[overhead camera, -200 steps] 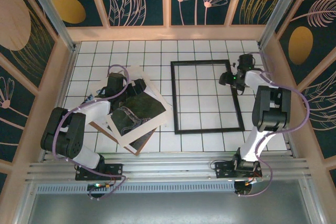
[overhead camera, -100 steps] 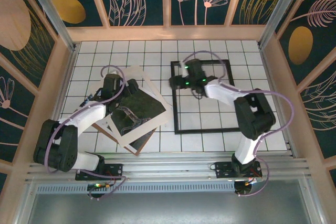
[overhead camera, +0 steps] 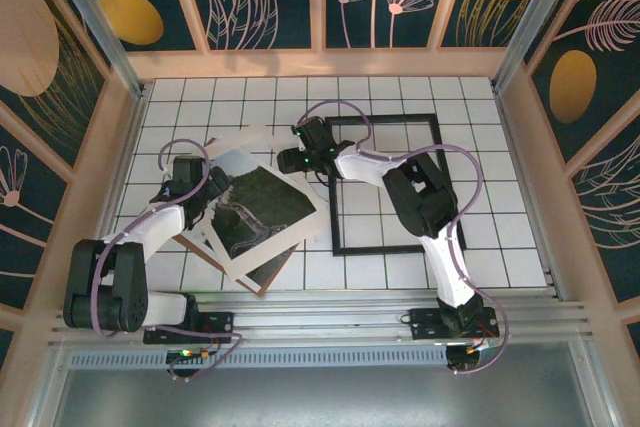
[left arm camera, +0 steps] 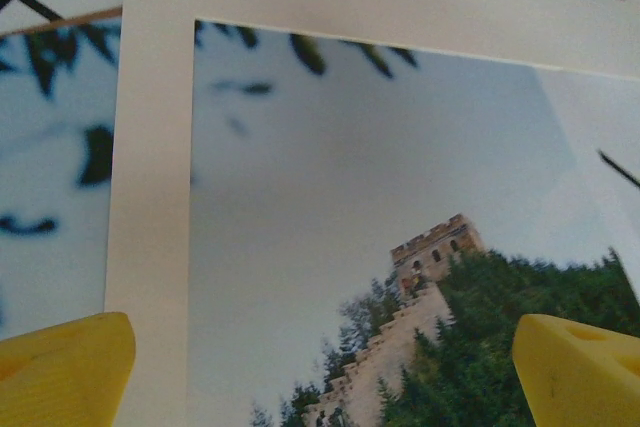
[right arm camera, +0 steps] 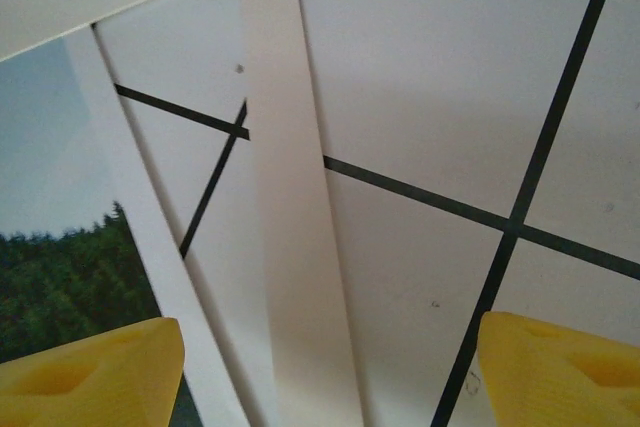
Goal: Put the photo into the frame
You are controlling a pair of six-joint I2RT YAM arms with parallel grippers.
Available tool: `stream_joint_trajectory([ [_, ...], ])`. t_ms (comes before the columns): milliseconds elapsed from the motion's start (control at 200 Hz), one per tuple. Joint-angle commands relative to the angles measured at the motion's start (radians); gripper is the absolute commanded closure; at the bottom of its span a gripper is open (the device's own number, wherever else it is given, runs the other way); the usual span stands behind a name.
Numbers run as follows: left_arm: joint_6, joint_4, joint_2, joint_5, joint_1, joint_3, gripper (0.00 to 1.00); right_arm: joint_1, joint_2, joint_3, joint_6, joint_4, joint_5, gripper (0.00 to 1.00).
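Note:
The photo [overhead camera: 258, 207], dark hills under pale sky, lies tilted on the left of the table, on top of a brown backing board [overhead camera: 188, 243]. A cream-white mat border [overhead camera: 262, 137] lies skewed over it. My left gripper [overhead camera: 203, 180] is open at the photo's left edge; in the left wrist view its yellow fingertips [left arm camera: 62, 367] stand wide over the photo [left arm camera: 420, 347] and a mat bar [left arm camera: 150, 197]. My right gripper [overhead camera: 292, 160] is open at the mat's upper right corner, over the mat strip [right arm camera: 290, 207] and the photo's edge [right arm camera: 70, 267]. The black frame [overhead camera: 334, 187] lies flat right of centre with nothing in it.
The table is white tile with dark grid lines [right arm camera: 520, 197]. Wooden side walls [overhead camera: 125, 117] close it in at left, right and back. The right arm reaches across the frame's upper left corner [overhead camera: 332, 123]. The rail [overhead camera: 320, 322] with the arm bases runs along the near edge.
My right arm swung left from the frame's right side, across the frame, to the mat's upper right corner. My left gripper drew back left toward the photo's left edge, uncovering the sky.

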Motion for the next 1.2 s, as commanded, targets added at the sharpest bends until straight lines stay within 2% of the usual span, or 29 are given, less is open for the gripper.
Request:
stream_joint_trajectory([
  [0,0.005,-0.025,0.013,-0.024,0.007,-0.008,0.04,-0.001,0.028,0.042,0.057,-0.055,-0.016,0.23],
  [130,0.020,-0.037,0.033,-0.044,0.007,-0.008,0.04,0.001,0.053,0.059,0.081,-0.079,-0.043,0.25],
  [380,0.002,0.033,0.074,0.024,0.007,-0.054,0.05,0.000,0.088,0.079,0.119,-0.099,-0.108,0.30],
  [616,-0.015,0.096,0.092,0.071,0.007,-0.094,0.05,0.002,0.097,0.096,0.163,-0.081,-0.227,0.39],
  [1026,-0.010,0.143,0.090,0.098,0.007,-0.117,0.05,-0.015,0.090,0.116,0.226,-0.039,-0.360,0.39],
  [1196,-0.004,0.151,0.087,0.107,0.007,-0.117,0.05,-0.010,0.099,0.134,0.206,-0.080,-0.328,0.39],
])
